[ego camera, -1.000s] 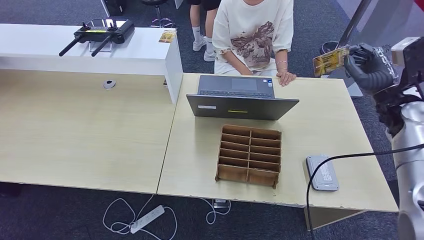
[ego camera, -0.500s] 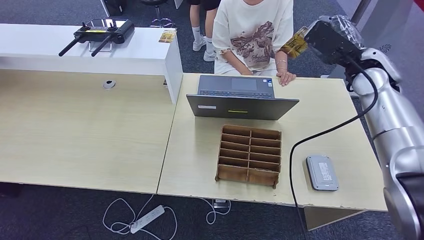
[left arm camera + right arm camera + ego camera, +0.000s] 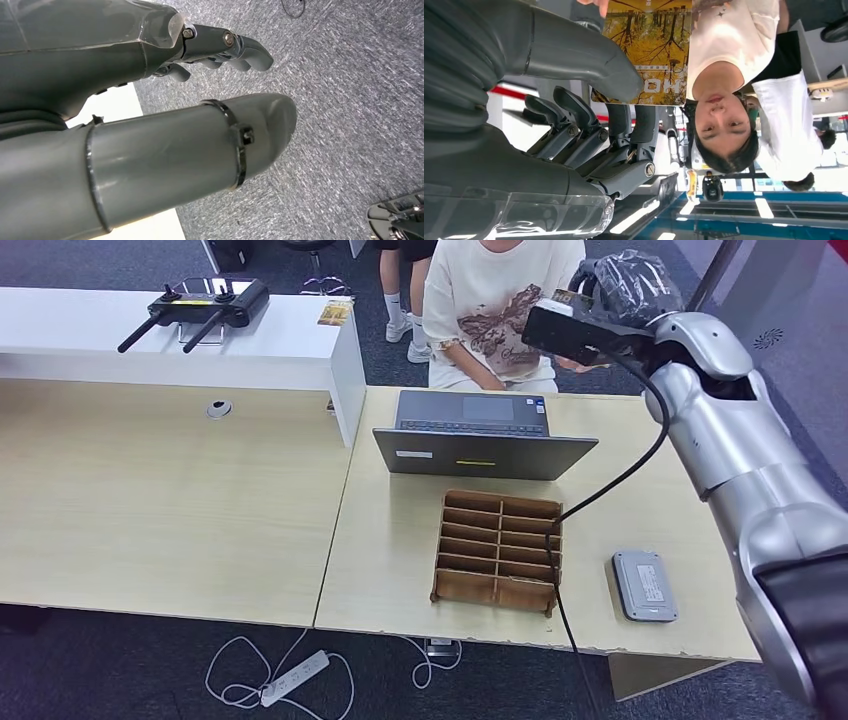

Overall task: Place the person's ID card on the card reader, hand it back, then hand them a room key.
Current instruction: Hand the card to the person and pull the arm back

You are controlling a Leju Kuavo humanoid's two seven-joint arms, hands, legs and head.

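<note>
Right hand raised toward seated person beyond laptop, thumb and fingers pinching card, card yellow-brown with tree print and white lettering, card reader flat grey on desk, left hand holding nothing, fingers loosely apart.

Head view: high, facing forward and down over the desk, person at upper centre. Right wrist view: close behind the right hand, turned upside down, sharing that person. Left wrist view: close behind the left hand, facing carpet.
</note>
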